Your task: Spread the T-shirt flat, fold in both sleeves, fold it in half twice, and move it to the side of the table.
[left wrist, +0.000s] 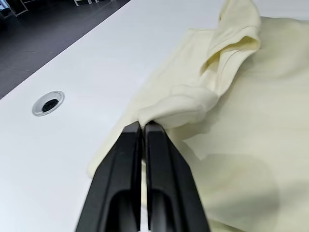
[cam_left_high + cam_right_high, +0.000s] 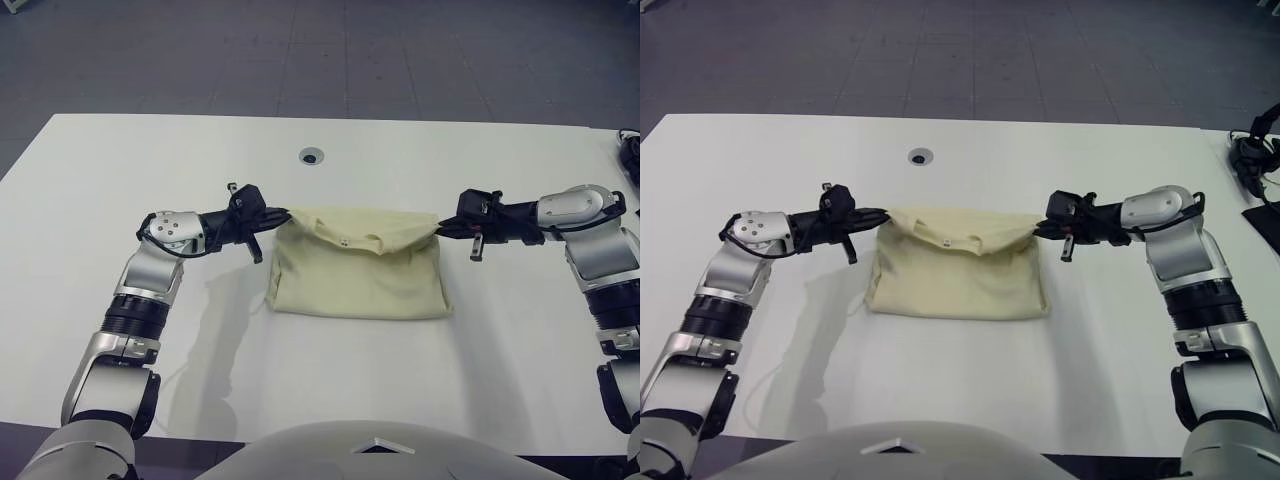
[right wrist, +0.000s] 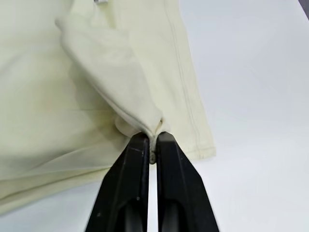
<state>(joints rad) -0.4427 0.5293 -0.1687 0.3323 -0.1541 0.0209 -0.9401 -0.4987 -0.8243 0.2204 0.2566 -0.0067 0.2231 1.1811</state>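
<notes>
White tabletop point(image 2: 120, 180) near the cable grommet point(image 2: 312, 155) is covered by a cream T-shirt point(image 2: 360, 275), pinched by left gripper point(image 2: 283, 214) and right gripper point(image 2: 441, 225).

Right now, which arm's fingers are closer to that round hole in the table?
The left arm's fingers, pinching the T-shirt by a corner; the hole sits just beyond them, far from the right fingers.
</notes>
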